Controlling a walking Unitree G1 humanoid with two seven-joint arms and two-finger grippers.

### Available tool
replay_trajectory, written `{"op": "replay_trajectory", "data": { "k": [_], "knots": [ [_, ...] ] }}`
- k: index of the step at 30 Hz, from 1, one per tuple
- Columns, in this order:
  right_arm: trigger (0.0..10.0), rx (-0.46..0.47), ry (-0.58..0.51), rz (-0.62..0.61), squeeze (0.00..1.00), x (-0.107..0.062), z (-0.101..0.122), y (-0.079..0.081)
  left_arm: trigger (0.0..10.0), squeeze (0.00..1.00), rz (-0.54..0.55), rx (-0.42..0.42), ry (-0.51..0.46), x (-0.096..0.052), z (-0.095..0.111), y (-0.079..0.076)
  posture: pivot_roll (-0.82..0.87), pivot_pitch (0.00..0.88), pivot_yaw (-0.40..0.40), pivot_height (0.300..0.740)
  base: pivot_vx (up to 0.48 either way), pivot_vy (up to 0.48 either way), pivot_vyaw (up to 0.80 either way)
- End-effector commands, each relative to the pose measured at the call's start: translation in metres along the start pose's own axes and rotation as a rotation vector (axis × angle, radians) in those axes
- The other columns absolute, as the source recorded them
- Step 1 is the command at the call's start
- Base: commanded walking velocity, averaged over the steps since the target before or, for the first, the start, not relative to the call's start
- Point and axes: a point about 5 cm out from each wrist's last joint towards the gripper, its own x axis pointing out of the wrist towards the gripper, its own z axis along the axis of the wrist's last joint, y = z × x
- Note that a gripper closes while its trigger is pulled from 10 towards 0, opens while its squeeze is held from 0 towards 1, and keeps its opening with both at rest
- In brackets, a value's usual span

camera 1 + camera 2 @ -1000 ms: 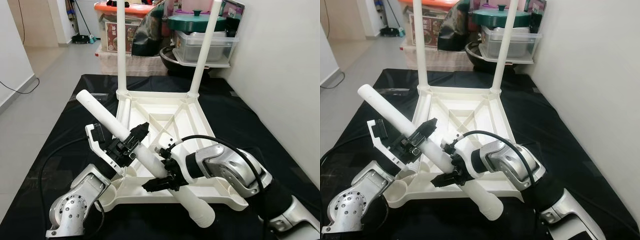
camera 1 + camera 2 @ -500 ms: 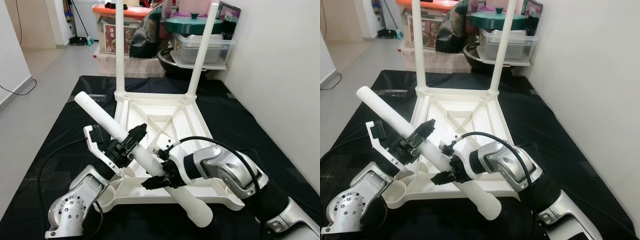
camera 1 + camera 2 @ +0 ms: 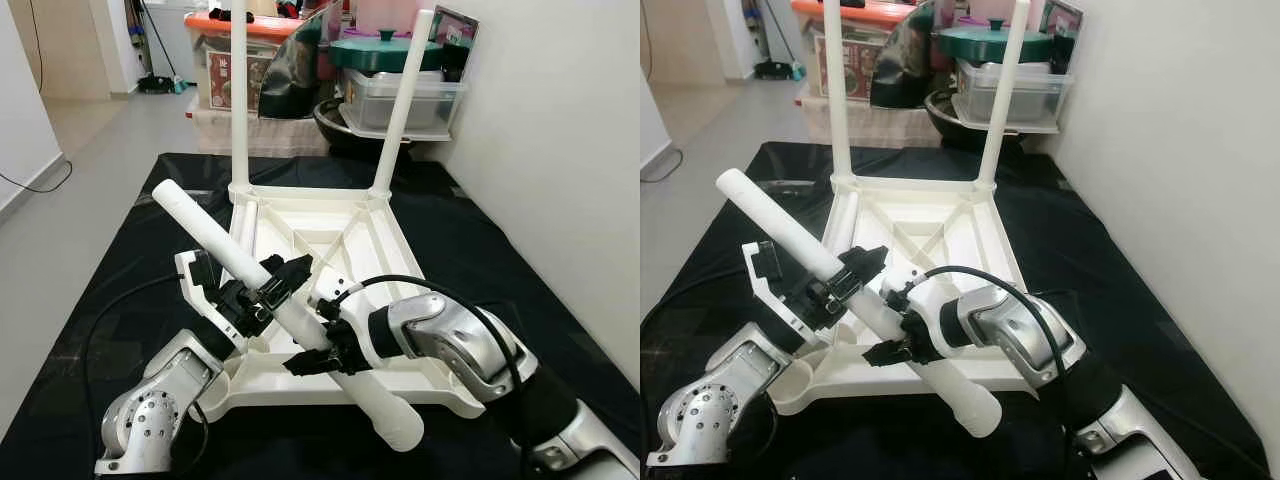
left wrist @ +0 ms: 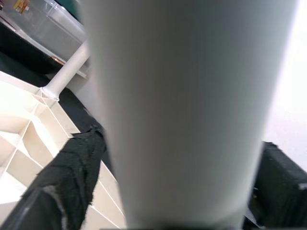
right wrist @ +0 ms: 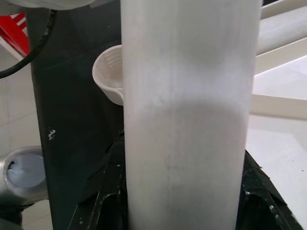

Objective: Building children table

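In the head views a long white plastic table leg runs as a diagonal from the upper left of centre down to the lower right, its ribbed end near the bottom edge. At lower left, the left gripper has its two black fingers clamped on the leg about halfway along; the left wrist view shows a black finger on either side of the white tube. Just right of it, near the lower centre, the right gripper grips the same leg further down, its fingers pressed against both sides of the tube in the right wrist view. Under the leg, in the middle of the frame, lies the upside-down white plastic ribbed tabletop on a table covered with black cloth. Two more white legs stand upright from its far corners. An empty round corner socket sits at the tabletop's near left corner. Across the top stand stacked plastic storage boxes with a green lid.
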Motion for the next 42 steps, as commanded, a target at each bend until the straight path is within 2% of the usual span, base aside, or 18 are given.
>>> {"op": "replay_trajectory", "data": {
  "k": [1, 3, 6, 10, 14, 20, 27, 28, 29, 30, 31, 33, 34, 35, 36, 38, 41, 42],
  "knots": [
    [0.0, 0.055, 0.035, 0.02, 0.0, 0.003, -0.015, 0.002, 10.0, 1.0, -0.039, -0.005, -0.008, 0.003, 0.003, -0.006, -0.05, 0.0, -0.089, 0.74, 0.0, 0.0, 0.0],
    [0.0, 0.06, 0.029, 0.012, 0.0, -0.002, -0.014, 0.0, 10.0, 1.0, -0.048, -0.015, -0.019, 0.002, 0.005, -0.007, -0.05, 0.0, -0.089, 0.74, 0.0, 0.0, 0.0],
    [0.0, 0.084, 0.021, -0.019, 0.0, -0.024, -0.013, -0.008, 10.0, 1.0, -0.098, -0.049, -0.038, -0.001, 0.01, -0.014, -0.06, 0.0, -0.093, 0.74, 0.0, 0.0, 0.0],
    [0.0, 0.093, 0.016, -0.034, 0.0, -0.036, -0.011, -0.012, 10.0, 1.0, -0.132, -0.086, -0.048, -0.003, 0.012, -0.017, -0.06, 0.0, -0.094, 0.74, 0.0, 0.0, 0.0],
    [0.0, 0.097, -0.01, -0.07, 0.0, -0.06, 0.0, -0.018, 10.0, 1.0, -0.231, -0.158, -0.041, -0.01, 0.012, -0.029, -0.07, 0.0, -0.093, 0.74, 0.0, 0.0, 0.0],
    [0.0, 0.103, -0.015, -0.101, 0.0, -0.076, 0.004, -0.023, 10.0, 1.0, -0.28, -0.195, -0.042, -0.015, 0.013, -0.035, -0.07, 0.0, -0.096, 0.74, 0.0, 0.0, 0.0],
    [0.0, 0.115, -0.058, -0.145, 0.0, -0.093, 0.014, -0.031, 10.0, 1.0, -0.269, -0.184, -0.018, -0.018, 0.01, -0.034, -0.07, 0.0, -0.101, 0.74, 0.0, 0.0, 0.0],
    [0.0, 0.114, -0.093, -0.192, 0.0, -0.102, 0.022, -0.038, 10.0, 1.0, -0.206, -0.165, -0.014, -0.019, 0.007, -0.026, -0.07, 0.0, -0.1, 0.74, 0.0, 0.0, 0.0],
    [0.0, 0.121, -0.124, -0.229, 0.0, -0.107, 0.025, -0.044, 10.0, 0.24, -0.157, -0.143, -0.002, -0.018, 0.004, -0.02, -0.07, 0.0, -0.1, 0.74, 0.0, 0.0, 0.0],
    [0.0, 0.121, -0.124, -0.229, 0.0, -0.107, 0.025, -0.044, 10.0, 0.24, -0.157, -0.143, -0.002, -0.018, 0.004, -0.02, -0.07, 0.0, -0.1, 0.74, 0.0, 0.0, 0.0],
    [0.0, 0.131, -0.156, -0.269, 0.0, -0.111, 0.028, -0.05, 10.0, 0.13, -0.11, -0.118, 0.007, -0.017, 0.001, -0.014, -0.07, 0.0, -0.103, 0.74, 0.0, 0.0, 0.0],
    [0.0, 0.131, -0.156, -0.269, 0.0, -0.111, 0.028, -0.05, 10.0, 0.13, -0.11, -0.118, 0.007, -0.017, 0.001, -0.014, -0.07, 0.0, -0.103, 0.74, 0.0, 0.0, 0.0],
    [0.0, 0.137, -0.199, -0.335, 0.0, -0.115, 0.031, -0.057, 10.0, 0.0, -0.055, -0.098, 0.015, -0.017, -0.001, -0.008, -0.07, 0.0, -0.103, 0.74, 0.0, 0.0, 0.0],
    [0.0, 0.148, -0.259, -0.412, 0.0, -0.119, 0.034, -0.066, 10.0, 0.0, 0.023, -0.072, 0.032, -0.017, -0.005, 0.0, -0.07, 0.0, -0.101, 0.74, 0.0, 0.0, 0.0],
    [0.0, 0.148, -0.259, -0.412, 0.0, -0.119, 0.034, -0.066, 10.0, 0.0, 0.023, -0.072, 0.032, -0.017, -0.005, 0.0, -0.07, 0.0, -0.101, 0.74, 0.0, 0.0, 0.0],
    [0.0, 0.157, -0.34, -0.523, 0.0, -0.121, 0.034, -0.075, 10.0, 0.0, 0.155, 0.015, 0.067, -0.018, -0.012, 0.015, -0.07, 0.0, -0.099, 0.74, 0.0, 0.0, 0.0],
    [0.0, 0.176, -0.37, -0.546, 0.0, -0.121, 0.031, -0.076, 10.0, 0.0, 0.187, 0.04, 0.087, -0.018, -0.015, 0.018, -0.07, 0.0, -0.098, 0.74, 0.0, 0.0, 0.0],
    [0.0, 0.197, -0.389, -0.567, 0.0, -0.118, 0.026, -0.076, 10.0, 0.0, 0.228, 0.056, 0.089, -0.018, -0.017, 0.022, -0.07, 0.0, -0.094, 0.74, 0.0, 0.0, 0.0]
  ]
}}
